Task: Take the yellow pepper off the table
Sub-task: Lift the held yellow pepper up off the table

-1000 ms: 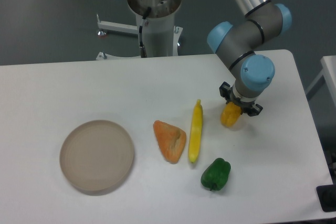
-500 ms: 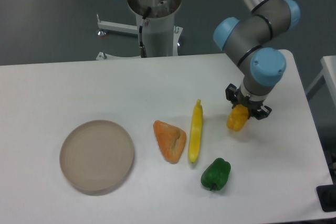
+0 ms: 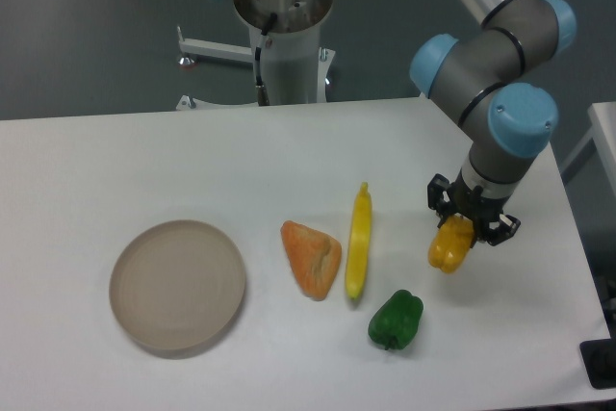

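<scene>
The yellow pepper (image 3: 449, 247) is small, glossy and yellow-orange, and it hangs under the arm's wrist at the right side of the white table (image 3: 115, 161). My gripper (image 3: 466, 228) is shut on the yellow pepper from above, its black fingers on either side of the pepper's top. The pepper looks lifted off the tabletop, though its height above the surface is hard to judge from this camera.
A green pepper (image 3: 395, 320) lies just below and left of the held pepper. A long thin yellow piece (image 3: 359, 241) and an orange wedge (image 3: 311, 257) lie in the middle. A round beige plate (image 3: 177, 284) sits at the left. The table's right edge is close.
The arm has carried the yellow pepper to the right and toward the front of the table. The other objects have not moved.
</scene>
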